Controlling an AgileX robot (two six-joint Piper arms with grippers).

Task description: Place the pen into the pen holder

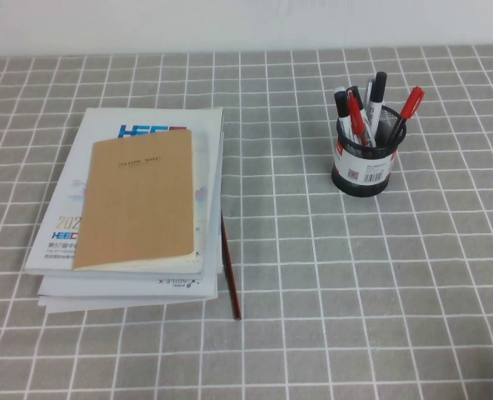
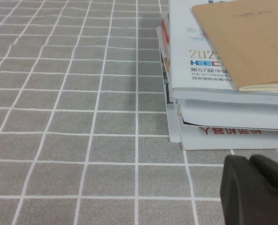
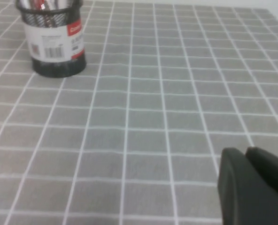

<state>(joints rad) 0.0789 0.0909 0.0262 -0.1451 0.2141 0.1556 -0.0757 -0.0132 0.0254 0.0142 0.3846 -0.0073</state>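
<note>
The black mesh pen holder (image 1: 362, 162) with its red-and-white barcode label stands at the right of the table, also seen in the right wrist view (image 3: 54, 44). Several pens stand upright in it. Among them is the pen (image 1: 379, 87), a thick marker with a black cap, beside another black-capped marker (image 1: 341, 103) and slim red-capped pens (image 1: 411, 103). Neither arm shows in the high view. My left gripper (image 2: 248, 161) is shut and holds nothing, low over the cloth beside the book stack. My right gripper (image 3: 244, 152) is shut and holds nothing, well short of the holder.
A stack of books and magazines (image 1: 130, 208) topped by a tan notebook (image 1: 138, 200) lies at the left, and shows in the left wrist view (image 2: 223, 70). A thin dark-red pencil (image 1: 231, 267) lies along the stack's right edge. A grey checked cloth (image 1: 355, 292) covers the table.
</note>
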